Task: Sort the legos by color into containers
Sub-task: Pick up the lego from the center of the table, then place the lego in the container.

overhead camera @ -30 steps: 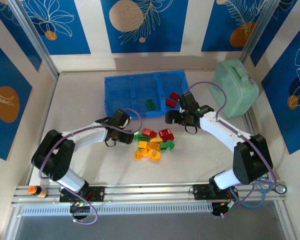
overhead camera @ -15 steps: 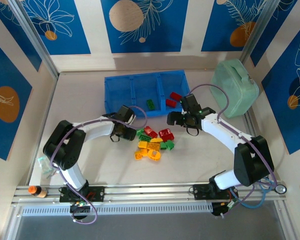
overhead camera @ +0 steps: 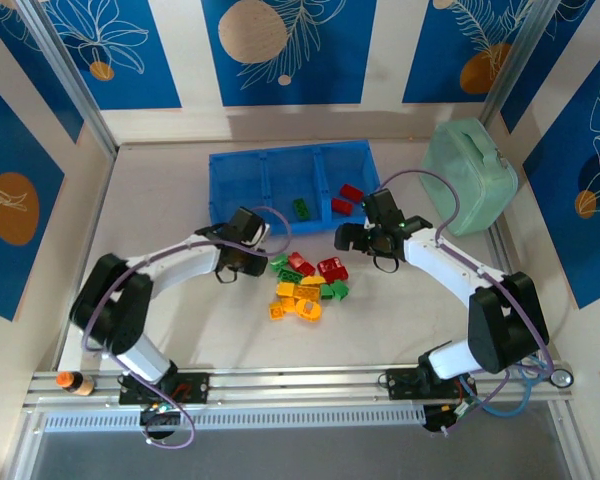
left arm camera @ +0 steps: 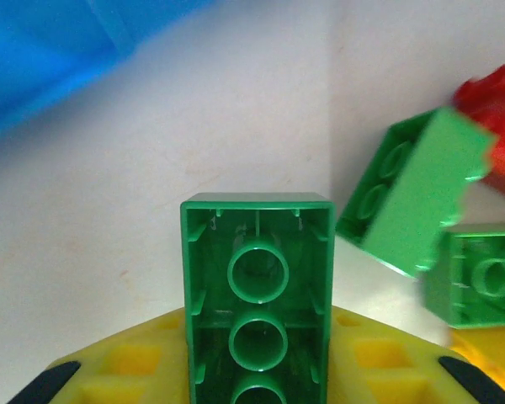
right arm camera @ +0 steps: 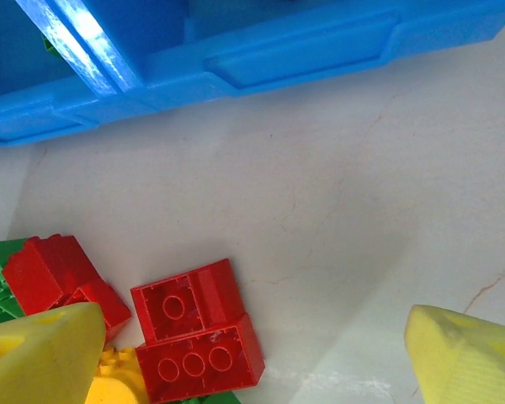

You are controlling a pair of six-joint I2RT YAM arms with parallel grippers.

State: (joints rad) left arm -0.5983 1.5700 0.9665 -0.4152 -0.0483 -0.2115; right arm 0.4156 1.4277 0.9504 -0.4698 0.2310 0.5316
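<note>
Tray: blue, three compartments side by side, at the far middle of the table. The middle compartment holds one green brick. The right compartment holds two red bricks, lying close together.

Pile: the loose legos lie on the table just in front of the tray, between the two grippers. Red pieces are on its far side, green pieces at its left and right, and yellow-orange pieces on its near side.

Left gripper: at the pile's left edge. The left wrist view shows it pinching a second green piece between its yellow pads, hollow underside towards the camera. Two more green pieces and a red one lie just to that piece's right.

Right gripper: just beyond the pile's far right corner, near the tray's front wall. Its fingers are spread wide with nothing between them. A red double brick lies on the table below.

Case: pale green, to the right of the tray, apart from it.
</note>
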